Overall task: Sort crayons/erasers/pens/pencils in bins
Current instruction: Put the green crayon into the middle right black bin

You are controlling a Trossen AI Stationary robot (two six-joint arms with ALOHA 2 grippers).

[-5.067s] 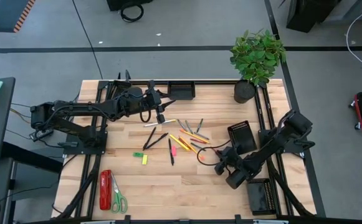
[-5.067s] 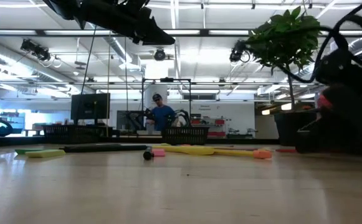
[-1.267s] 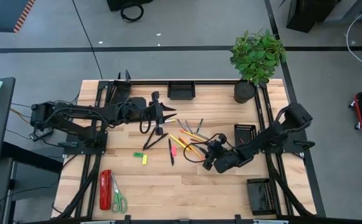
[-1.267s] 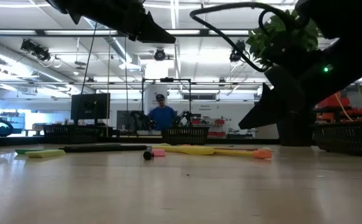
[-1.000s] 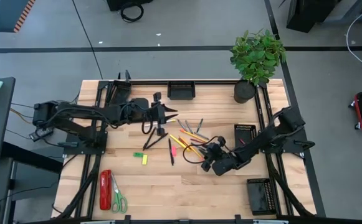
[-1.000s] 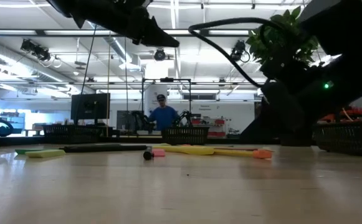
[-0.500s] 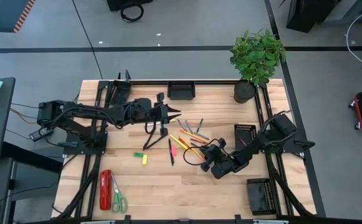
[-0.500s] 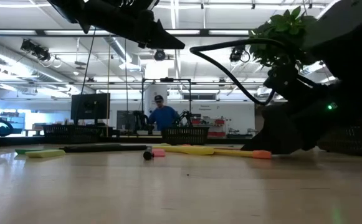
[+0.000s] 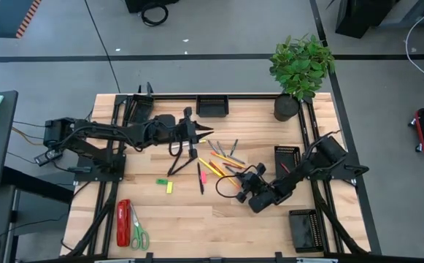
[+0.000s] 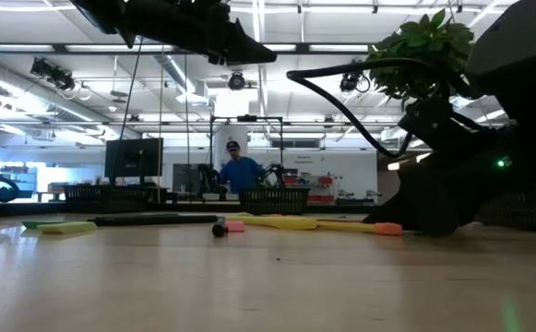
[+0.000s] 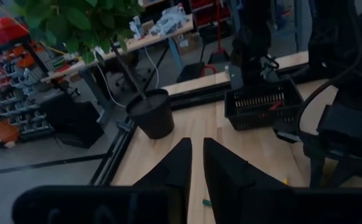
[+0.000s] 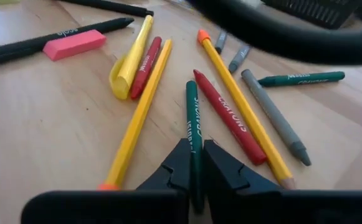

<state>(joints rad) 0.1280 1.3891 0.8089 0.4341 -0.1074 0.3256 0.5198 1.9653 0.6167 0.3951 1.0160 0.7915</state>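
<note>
On the left of the desk point(image 9: 153, 219), a red stapler point(image 9: 123, 222) and green-handled scissors point(image 9: 138, 235) are lying side by side near the front edge. My left hand point(image 9: 206, 133) is hanging in the air over the back middle of the desk, its fingers slightly open and holding nothing. Below it, two black pens point(image 9: 176, 162) are lying crossed, and a green eraser point(image 9: 162, 181) and a yellow eraser point(image 9: 169, 187) are sitting just in front of them. Another black pen point(image 9: 200, 177) is lying near a pink eraser point(image 9: 203, 177). One bin point(image 9: 212, 107) is standing at the back edge. In the middle, pencils point(image 12: 138, 116) and crayons are lying scattered together with a yellow pen point(image 12: 129, 59): two red crayons point(image 12: 228, 116), grey crayons point(image 12: 273, 116), and two green crayons point(image 12: 194, 127). My right hand point(image 12: 196, 163) is reaching down at the front right of this pile, and its fingers are closing on a green crayon, which is lying between them on the desk. Two more bins point(image 9: 287, 157) are standing at the right side, one near the front corner point(image 9: 303, 228). A plant pot point(image 9: 286, 107) is standing at the back right.
</note>
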